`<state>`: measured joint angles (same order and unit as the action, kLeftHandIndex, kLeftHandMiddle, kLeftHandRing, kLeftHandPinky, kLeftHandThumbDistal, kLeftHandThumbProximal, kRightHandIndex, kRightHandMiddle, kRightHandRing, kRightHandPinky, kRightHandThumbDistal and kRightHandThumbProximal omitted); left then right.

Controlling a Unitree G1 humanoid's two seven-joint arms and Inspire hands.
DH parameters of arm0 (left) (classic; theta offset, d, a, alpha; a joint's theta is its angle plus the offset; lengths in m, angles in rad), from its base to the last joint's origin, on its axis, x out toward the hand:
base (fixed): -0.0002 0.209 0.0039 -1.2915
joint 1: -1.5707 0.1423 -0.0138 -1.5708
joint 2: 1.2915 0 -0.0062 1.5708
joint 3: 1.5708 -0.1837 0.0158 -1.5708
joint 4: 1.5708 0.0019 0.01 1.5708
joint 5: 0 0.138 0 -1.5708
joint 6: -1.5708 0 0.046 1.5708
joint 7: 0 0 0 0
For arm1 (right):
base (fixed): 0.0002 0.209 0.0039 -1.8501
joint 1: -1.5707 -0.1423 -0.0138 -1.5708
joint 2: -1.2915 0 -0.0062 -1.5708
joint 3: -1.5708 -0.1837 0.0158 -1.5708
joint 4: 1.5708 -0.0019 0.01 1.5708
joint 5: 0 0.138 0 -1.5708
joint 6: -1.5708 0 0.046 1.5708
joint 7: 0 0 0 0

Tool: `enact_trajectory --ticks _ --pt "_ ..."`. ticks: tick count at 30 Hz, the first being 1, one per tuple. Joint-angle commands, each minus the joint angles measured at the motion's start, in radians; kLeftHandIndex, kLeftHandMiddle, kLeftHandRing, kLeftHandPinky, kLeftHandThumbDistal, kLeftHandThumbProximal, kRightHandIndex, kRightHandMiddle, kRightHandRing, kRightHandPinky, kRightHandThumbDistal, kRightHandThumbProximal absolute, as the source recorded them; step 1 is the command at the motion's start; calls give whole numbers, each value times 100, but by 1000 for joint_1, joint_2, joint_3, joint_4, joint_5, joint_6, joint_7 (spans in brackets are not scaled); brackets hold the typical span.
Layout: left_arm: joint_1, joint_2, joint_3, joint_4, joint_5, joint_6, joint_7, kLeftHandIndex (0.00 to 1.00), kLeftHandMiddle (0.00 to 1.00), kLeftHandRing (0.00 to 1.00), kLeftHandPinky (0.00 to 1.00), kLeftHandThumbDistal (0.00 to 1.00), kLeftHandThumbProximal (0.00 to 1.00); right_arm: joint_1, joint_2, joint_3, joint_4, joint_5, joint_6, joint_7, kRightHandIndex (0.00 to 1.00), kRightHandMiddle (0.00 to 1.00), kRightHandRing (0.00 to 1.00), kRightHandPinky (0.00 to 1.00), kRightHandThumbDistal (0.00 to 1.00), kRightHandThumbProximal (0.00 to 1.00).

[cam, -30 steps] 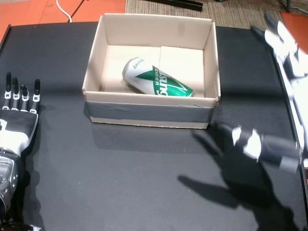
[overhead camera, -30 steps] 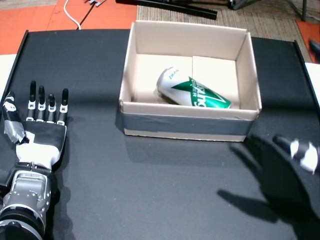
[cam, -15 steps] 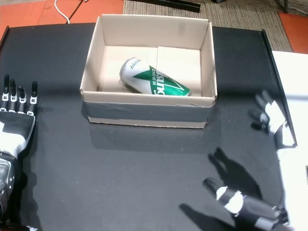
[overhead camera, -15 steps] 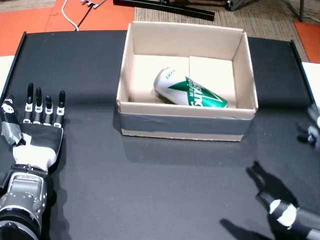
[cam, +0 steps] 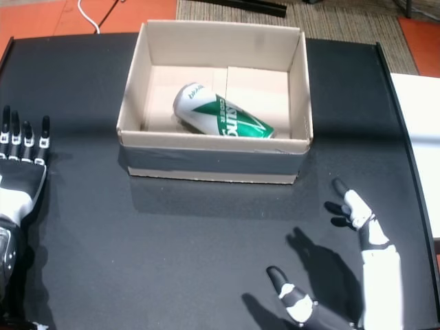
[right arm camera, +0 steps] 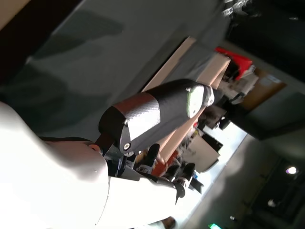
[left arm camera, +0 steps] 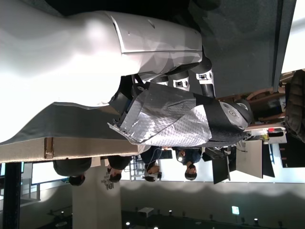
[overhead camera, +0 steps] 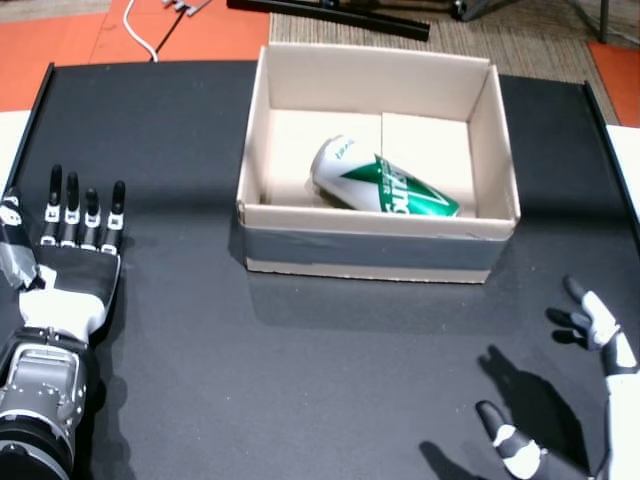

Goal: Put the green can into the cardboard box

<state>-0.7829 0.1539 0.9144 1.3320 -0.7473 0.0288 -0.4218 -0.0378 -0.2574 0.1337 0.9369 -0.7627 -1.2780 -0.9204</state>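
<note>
The green and white can [overhead camera: 382,186] [cam: 223,120] lies on its side inside the cardboard box [overhead camera: 375,250] [cam: 213,163] at the table's far middle, seen in both head views. My left hand [overhead camera: 68,262] [cam: 19,177] is held above the black table at the left, fingers spread, holding nothing. My right hand [overhead camera: 590,400] [cam: 350,268] hovers at the near right corner, fingers spread apart and empty, well clear of the box. The wrist views show each hand up close, with the room beyond.
The black table [overhead camera: 330,380] has raised edges at left and right. Orange floor, a white cable [overhead camera: 140,30] and a dark bar [overhead camera: 340,15] lie beyond its far edge. People stand in the background of the left wrist view.
My right hand has lowered and turned. The can and the box stay in place. The left hand has barely shifted.
</note>
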Motion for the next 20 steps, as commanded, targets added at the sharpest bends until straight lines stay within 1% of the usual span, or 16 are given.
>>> enact_trajectory --ticks 1,3,4,5,7,9,11,12,13,14,15,16,17,18,20 --pt "18 9 4 16 1 10 -7 56 31 39 61 64 67 -5 11 10 27 63 -39 38 66 76 81 88 100 53" --pt "18 12 6 17 0 15 -6 53 28 36 59 67 63 -24 8 11 64 82 -53 55 67 77 81 88 98 54" --pt "18 14 7 17 1 16 -4 52 28 36 58 67 63 -35 6 10 81 76 -52 47 67 76 81 88 97 56" --pt "18 15 4 17 4 14 -3 52 28 36 60 66 65 -46 4 12 97 59 -46 26 66 76 81 89 97 59" --pt "18 17 -1 17 11 11 -3 52 27 36 62 65 67 -67 2 17 129 41 -53 -3 63 74 80 89 99 60" --pt "17 19 -5 17 13 10 -1 53 28 35 62 64 68 -90 -6 31 162 10 -43 -56 57 71 77 88 97 64" --pt "17 21 -7 17 15 10 0 54 28 34 60 65 67 -111 -8 42 191 2 -39 -85 51 67 73 85 95 72" --pt "18 22 -9 18 16 11 -4 54 28 34 61 64 67 -120 -1 40 213 29 -57 -69 49 66 70 84 96 74" --pt "19 23 -10 18 17 12 -7 53 27 34 62 64 67 -126 7 38 233 56 -77 -49 49 65 70 83 97 74" --pt "19 24 -9 18 17 14 -8 53 27 35 62 63 68 -134 15 36 262 99 -110 -4 48 66 70 84 91 69" --pt "18 25 -8 18 17 12 -1 53 26 34 60 65 68 -139 23 34 285 139 -131 41 46 65 69 84 84 70" --pt "17 25 -8 19 17 11 7 52 26 34 60 65 68 -142 28 32 300 174 -147 83 45 65 70 85 81 73" --pt "17 26 -7 19 17 11 8 52 27 35 60 65 68 -145 34 30 311 214 -163 130 45 66 70 85 84 76" --pt "16 26 -7 19 17 11 9 52 28 35 60 65 68 -146 40 26 318 253 -174 175 45 66 70 85 83 76" --pt "16 27 -9 18 18 10 8 53 27 36 62 64 70 -146 51 18 323 327 -187 262 45 66 71 86 76 75"
